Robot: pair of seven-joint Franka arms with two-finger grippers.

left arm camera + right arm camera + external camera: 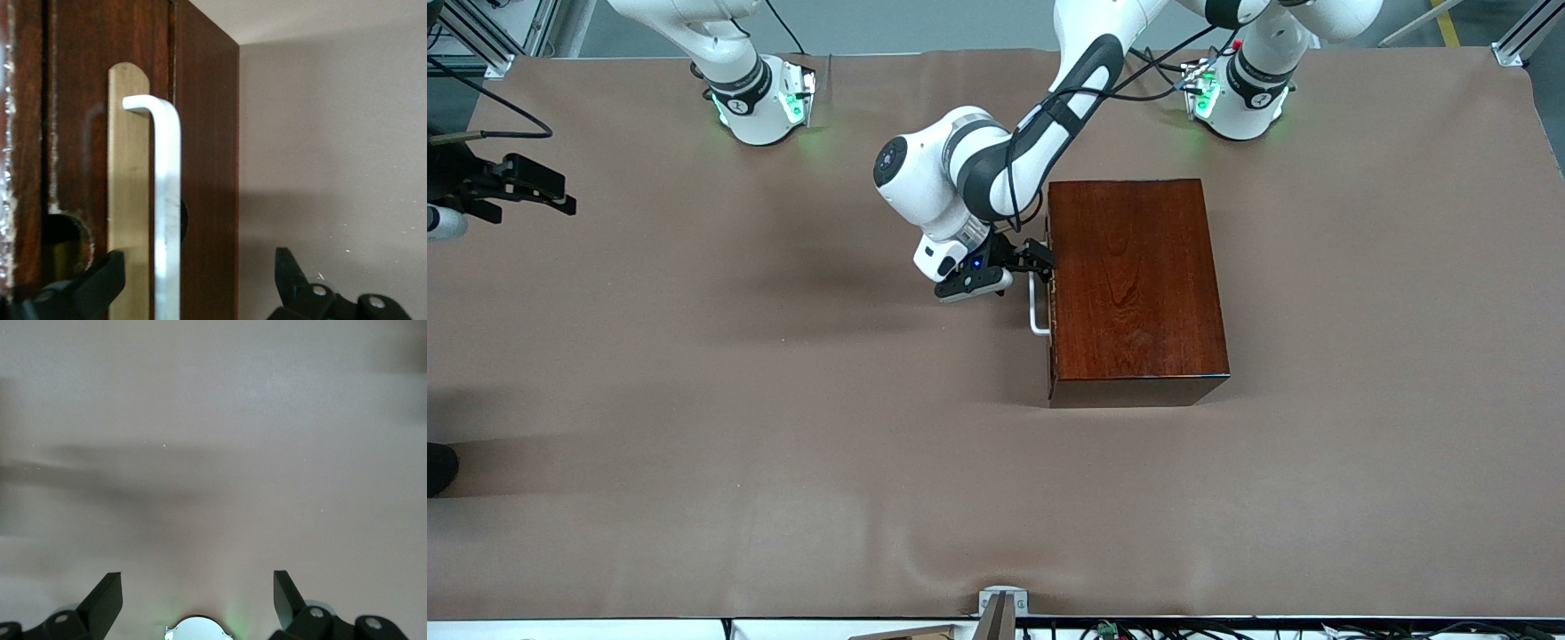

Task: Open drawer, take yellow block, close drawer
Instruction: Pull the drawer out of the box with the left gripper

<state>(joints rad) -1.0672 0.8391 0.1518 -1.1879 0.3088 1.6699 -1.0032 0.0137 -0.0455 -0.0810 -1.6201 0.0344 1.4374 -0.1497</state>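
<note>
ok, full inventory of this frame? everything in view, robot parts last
wooden box: 1, glossy dark reddish-brown, on the table toward the left arm's end, drawer front facing the right arm's end
drawer: 1, dark reddish-brown front with a pale wood strip on it, shut inside the box
handle: 1, white U-shaped bar, on the drawer front
yellow block: 0 in view
table cover: 1, brown, across the whole table
left gripper: 1, black fingers, open, at the handle with the bar between its fingers, not clamped
right gripper: 1, black fingers, open, over bare table cover; this arm waits
arm bases: 2, white with green lights, along the table edge farthest from the front camera
</note>
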